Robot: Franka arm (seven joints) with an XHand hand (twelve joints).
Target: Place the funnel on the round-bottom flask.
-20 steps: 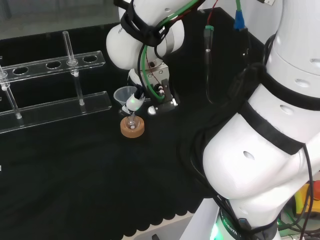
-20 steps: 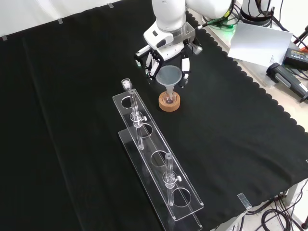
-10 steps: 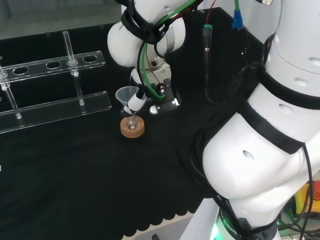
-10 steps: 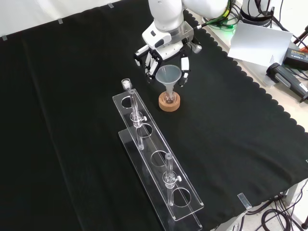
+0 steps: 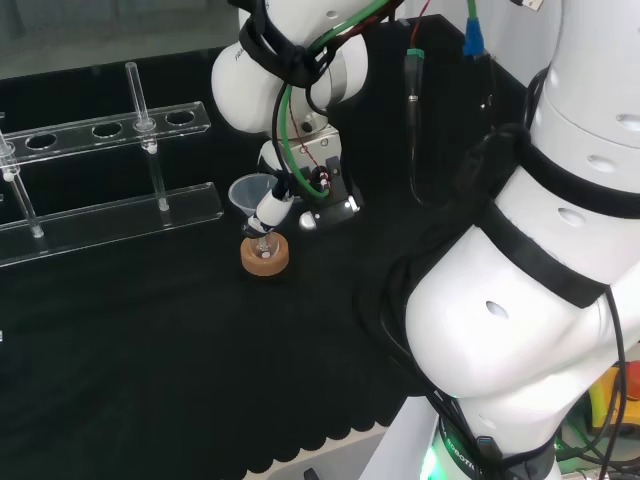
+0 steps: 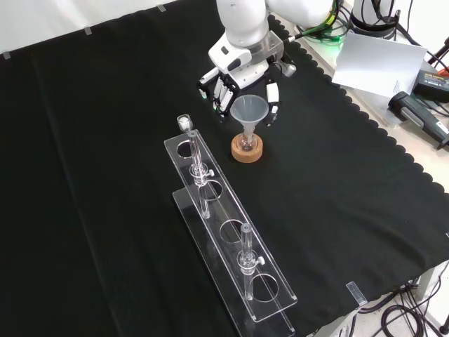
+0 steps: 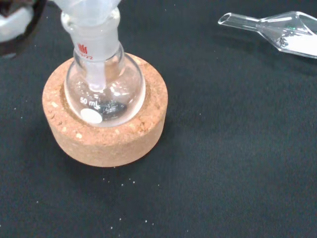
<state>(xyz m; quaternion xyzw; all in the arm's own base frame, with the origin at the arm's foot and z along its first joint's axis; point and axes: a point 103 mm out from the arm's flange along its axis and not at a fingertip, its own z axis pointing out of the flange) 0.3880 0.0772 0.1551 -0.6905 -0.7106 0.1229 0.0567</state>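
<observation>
Funnel (image 6: pixel 249 112) (one) sits in one round-bottom flask (image 7: pixel 104 96) on one cork stand (image 6: pixel 247 149); robot hand (image 6: pixel 242 70) spread open, holding nothing.

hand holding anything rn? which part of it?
Cannot tell. The hand sits round the funnel, fingers by its cone rim; contact unclear. Its stem is in the flask.

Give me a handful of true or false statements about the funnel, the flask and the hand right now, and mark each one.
1. The funnel has its stem in the neck of the flask. True.
2. The flask lies on its side on the black cloth. False: it stands upright in a cork ring.
3. The hand has its fingers spread around the funnel's cone. True.
4. The clear rack holds no tubes. False: thin glass tubes stand in it.
5. The flask is full of red liquid. False: the wrist view shows it clear, with only a small dark bit at the bottom.
</observation>
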